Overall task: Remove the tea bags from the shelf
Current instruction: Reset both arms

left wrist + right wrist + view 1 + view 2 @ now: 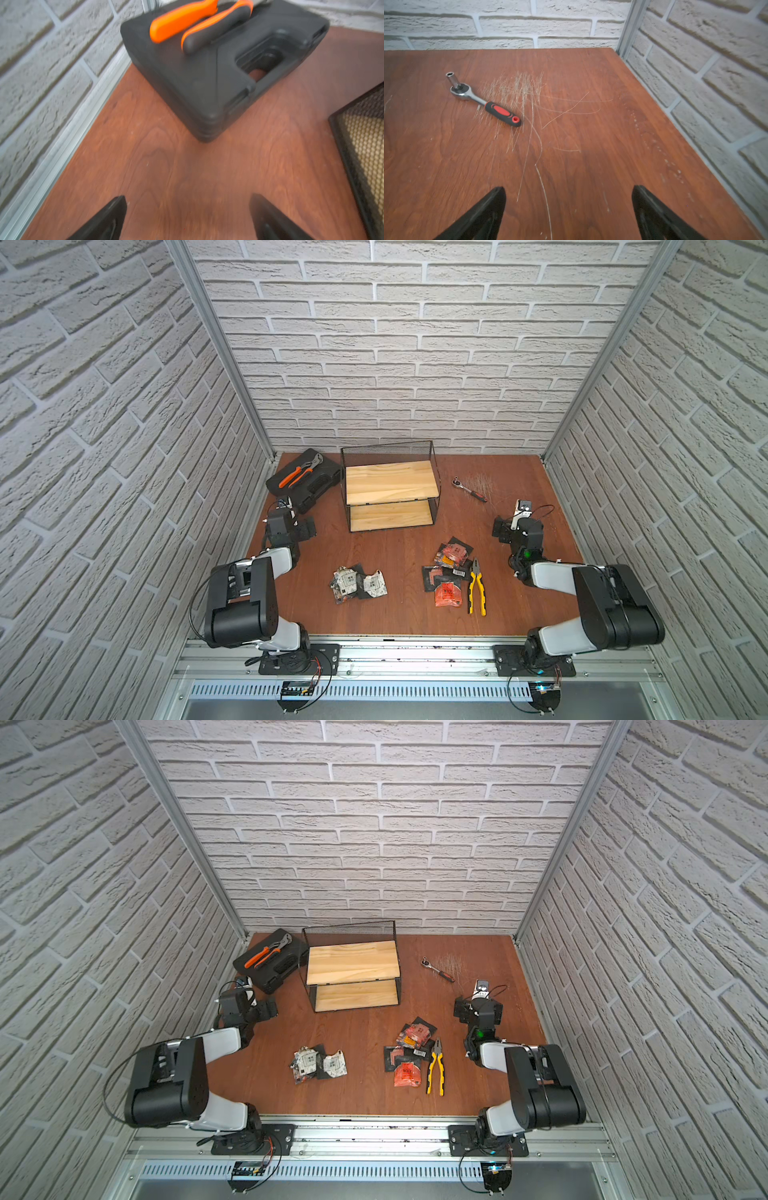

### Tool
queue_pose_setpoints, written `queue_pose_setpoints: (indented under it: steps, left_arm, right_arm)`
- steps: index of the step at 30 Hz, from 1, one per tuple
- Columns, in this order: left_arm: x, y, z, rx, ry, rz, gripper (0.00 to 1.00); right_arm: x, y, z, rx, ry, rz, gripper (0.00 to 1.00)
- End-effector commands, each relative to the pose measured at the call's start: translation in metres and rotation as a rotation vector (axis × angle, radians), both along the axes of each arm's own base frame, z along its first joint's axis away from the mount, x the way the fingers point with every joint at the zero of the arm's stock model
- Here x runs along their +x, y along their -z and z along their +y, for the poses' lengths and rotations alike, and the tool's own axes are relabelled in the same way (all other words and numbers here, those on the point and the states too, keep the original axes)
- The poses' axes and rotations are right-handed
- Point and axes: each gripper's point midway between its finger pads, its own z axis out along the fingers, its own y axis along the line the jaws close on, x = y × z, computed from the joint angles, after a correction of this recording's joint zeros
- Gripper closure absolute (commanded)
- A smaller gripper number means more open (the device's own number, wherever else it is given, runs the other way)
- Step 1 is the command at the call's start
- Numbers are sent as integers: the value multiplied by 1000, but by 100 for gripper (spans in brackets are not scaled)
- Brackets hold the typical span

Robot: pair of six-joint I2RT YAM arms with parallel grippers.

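We count two heaps of tea bags (409, 1036) on the brown surface (399, 547) in front of the two-board wire shelf (390, 483): a white-labelled heap (359, 584) and a red-labelled heap (448, 578), overlapping too much to count singly. One yellow-handled pliers (477, 593) lies against the red-labelled heap. One ratchet (469, 489) lies well apart. The left fingers (108, 220) and right fingers (483, 216) stand wide apart, holding nothing.

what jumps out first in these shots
The wire shelf at the back of the table stands bare, both boards empty. The tea bags lie in two heaps on the table in front of it: a white-labelled heap and a red heap beside yellow pliers.
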Motion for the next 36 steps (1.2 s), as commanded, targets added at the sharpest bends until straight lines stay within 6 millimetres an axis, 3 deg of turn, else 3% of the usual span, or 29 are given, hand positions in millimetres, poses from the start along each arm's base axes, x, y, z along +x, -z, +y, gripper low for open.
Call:
queue_pose_setpoints:
  steps: [1, 3, 5, 7, 8, 36]
  left_arm:
    - [7, -23, -7, 58, 49, -149, 2]
    - [1, -26, -18, 124, 69, -210, 2]
    - [-3, -17, -29, 170, 98, -261, 2]
    - [3, -15, -35, 162, 136, -215, 2]
    - [11, -11, -34, 164, 138, -193, 2]
    - [8, -11, -34, 153, 144, -191, 2]
  right_arm:
    - [5, -20, 6, 7, -39, -104, 1]
    - [6, -23, 1, 3, -8, -138, 1]
    - [5, -20, 1, 6, -5, -109, 1]
    - [10, -20, 4, -8, -17, -97, 1]
    - [10, -19, 4, -14, -17, -81, 1]
    - [10, -20, 5, -15, -18, -88, 1]
